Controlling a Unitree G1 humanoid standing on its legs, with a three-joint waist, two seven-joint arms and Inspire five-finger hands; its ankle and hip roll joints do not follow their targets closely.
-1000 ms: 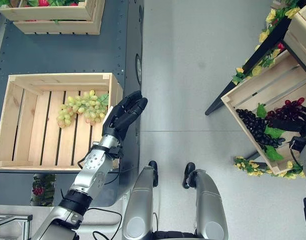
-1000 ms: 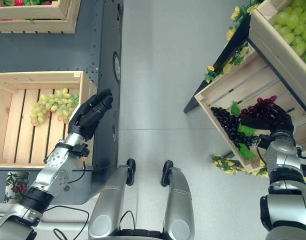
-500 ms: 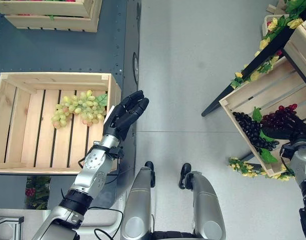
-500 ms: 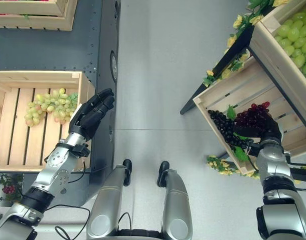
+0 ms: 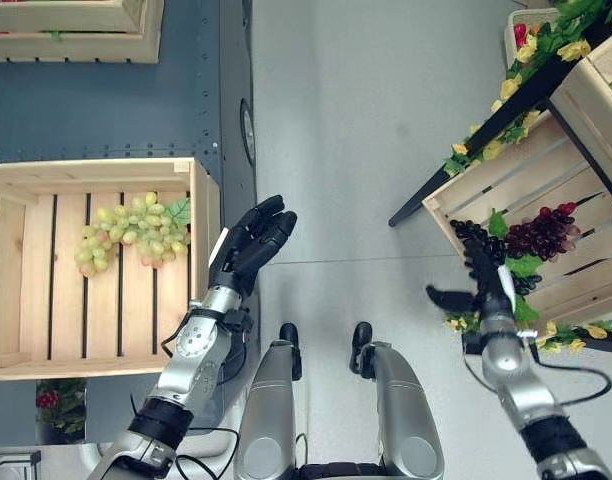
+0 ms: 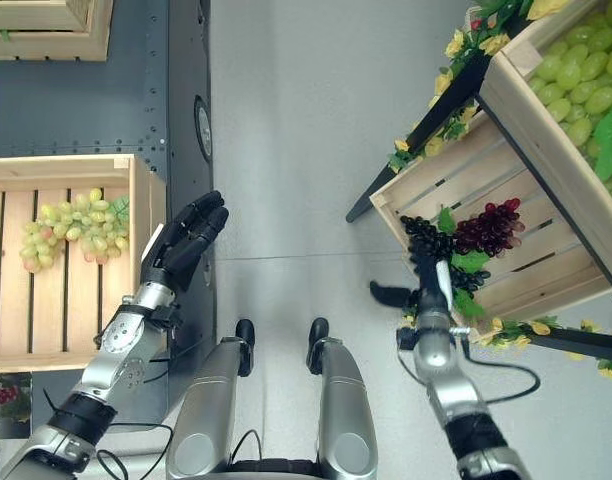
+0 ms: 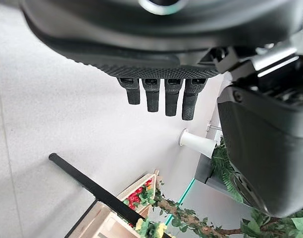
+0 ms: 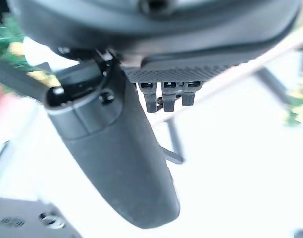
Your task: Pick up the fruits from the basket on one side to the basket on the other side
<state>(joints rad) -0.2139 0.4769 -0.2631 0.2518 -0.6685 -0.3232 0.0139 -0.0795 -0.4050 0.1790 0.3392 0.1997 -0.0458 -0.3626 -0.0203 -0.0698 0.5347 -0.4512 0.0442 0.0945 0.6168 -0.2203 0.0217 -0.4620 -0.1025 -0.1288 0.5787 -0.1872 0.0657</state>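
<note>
Two grape bunches (image 5: 534,235), dark purple and red, in tilted crate (image 5: 576,290), right hand (image 5: 483,290) and left hand (image 5: 248,245) spread, empty.

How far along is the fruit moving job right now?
Done: dark grapes and red grapes lie in the right crate. In hand: nothing; left hand and right hand are open. Left: one green grape bunch sits in the left crate.

Right hand (image 8: 117,148), fingers straight, empty

Left hand (image 5: 248,245) raised, fingers straight (relaxed). Right hand (image 5: 483,285) upright, fingers extended, thumb splayed sideways.
</note>
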